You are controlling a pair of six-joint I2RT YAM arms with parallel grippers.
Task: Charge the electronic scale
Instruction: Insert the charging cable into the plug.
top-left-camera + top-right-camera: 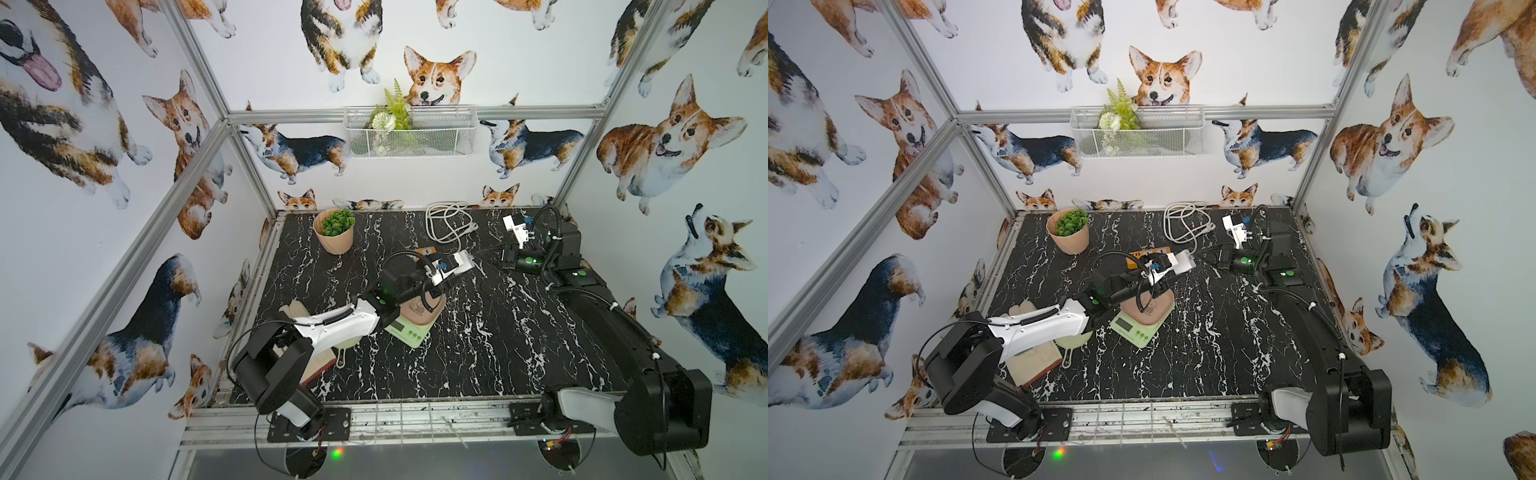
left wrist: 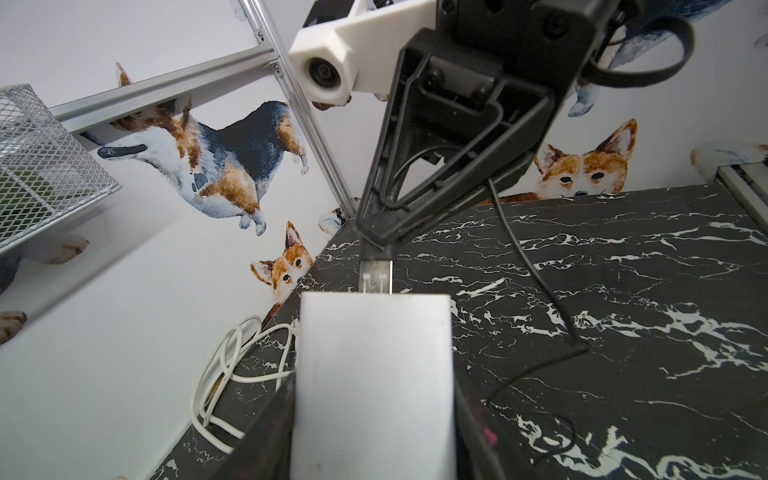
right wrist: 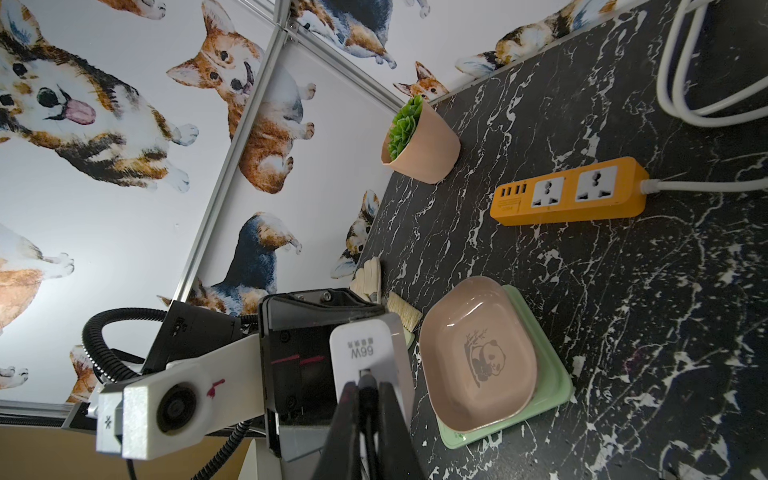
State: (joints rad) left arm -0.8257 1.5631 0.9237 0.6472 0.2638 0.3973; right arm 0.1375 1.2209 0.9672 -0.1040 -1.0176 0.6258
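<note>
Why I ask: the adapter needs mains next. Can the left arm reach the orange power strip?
Probably yes: the power strip lies near the left gripper, sockets bare; its jaws hold the adapter.

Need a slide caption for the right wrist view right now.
Right gripper holds a USB plug at the white charger gripped by the left gripper; electronic scale and orange power strip alongside.

Electronic scale (image 1: 409,330) before power strip (image 3: 569,191), potted plant (image 1: 333,230) behind left, coiled cable (image 1: 449,222) behind right

Both top views peer steeply down from the front over the whole table (image 1: 478,332); wrist cameras, close in, face each other across the white charger (image 2: 374,374).
</note>
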